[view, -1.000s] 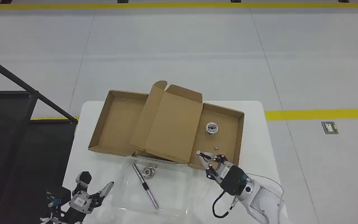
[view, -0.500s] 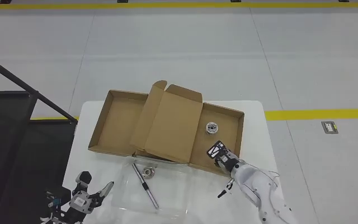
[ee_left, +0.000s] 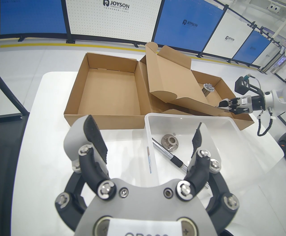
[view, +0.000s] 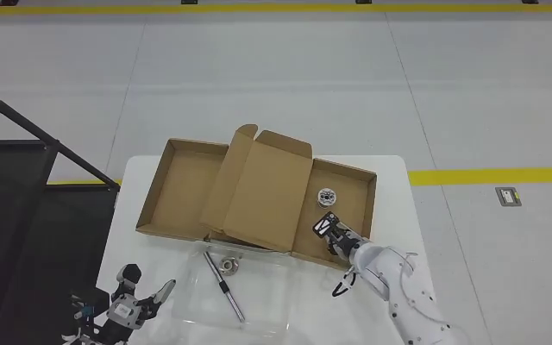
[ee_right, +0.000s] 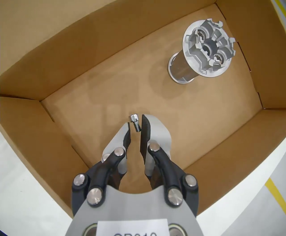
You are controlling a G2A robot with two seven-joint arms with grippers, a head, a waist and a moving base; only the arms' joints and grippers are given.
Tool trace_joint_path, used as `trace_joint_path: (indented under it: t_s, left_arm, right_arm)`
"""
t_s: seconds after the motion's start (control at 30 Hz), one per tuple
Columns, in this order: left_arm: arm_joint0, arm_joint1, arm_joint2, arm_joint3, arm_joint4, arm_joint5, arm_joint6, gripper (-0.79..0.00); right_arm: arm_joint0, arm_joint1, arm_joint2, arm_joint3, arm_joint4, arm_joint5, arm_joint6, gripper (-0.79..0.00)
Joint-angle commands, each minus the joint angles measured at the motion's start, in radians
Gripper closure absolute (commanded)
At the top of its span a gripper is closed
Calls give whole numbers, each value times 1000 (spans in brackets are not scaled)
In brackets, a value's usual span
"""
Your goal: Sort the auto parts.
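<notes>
I have my right gripper (ee_right: 135,125) down in the right compartment of the cardboard box (ee_right: 67,55), fingers narrowly parted on either side of the small bolt (ee_right: 134,122) on the floor; whether the pads touch it I can't quite tell. The finned hub (ee_right: 201,60) stands nearby. My left gripper (ee_left: 144,124) hangs spread wide beside the clear bin (ee_left: 190,116).

**Robotics test hall, I'd say**

From my remote seat: pale glossy floor (view: 259,78) with yellow line tape (view: 483,177), a row of blue and white partition panels (ee_left: 33,17) plus a pegboard panel (ee_left: 111,20), one white work table (view: 392,185).
</notes>
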Motion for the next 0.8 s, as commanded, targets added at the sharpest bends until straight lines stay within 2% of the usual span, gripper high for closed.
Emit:
trace_joint_path:
  t_s: [0.0,0.2,0.43,0.53,0.57,0.77]
  left_arm:
    - [0,0,0,0,0,0,0,-785]
    - [0,0,0,0,0,0,0,-785]
    - [0,0,-6,-24,1,-4,3,-785]
    - [21,4,-33,-61,37,-41,16,-785]
    - [24,5,-40,-71,50,-50,19,-785]
    - [39,19,-91,-162,256,-141,20,-785]
  right_arm:
    - [0,0,0,0,2,-2,-2,-191]
    - [-44,8,18,-69,-4,-2,-63,-240]
    - [-213,34,85,-279,-45,-28,-250,-391]
    - [-297,46,115,-374,-71,-47,-364,-757]
    - [-315,49,121,-393,-78,-55,-391,-785]
    - [-456,72,167,-525,-138,-111,-648,-785]
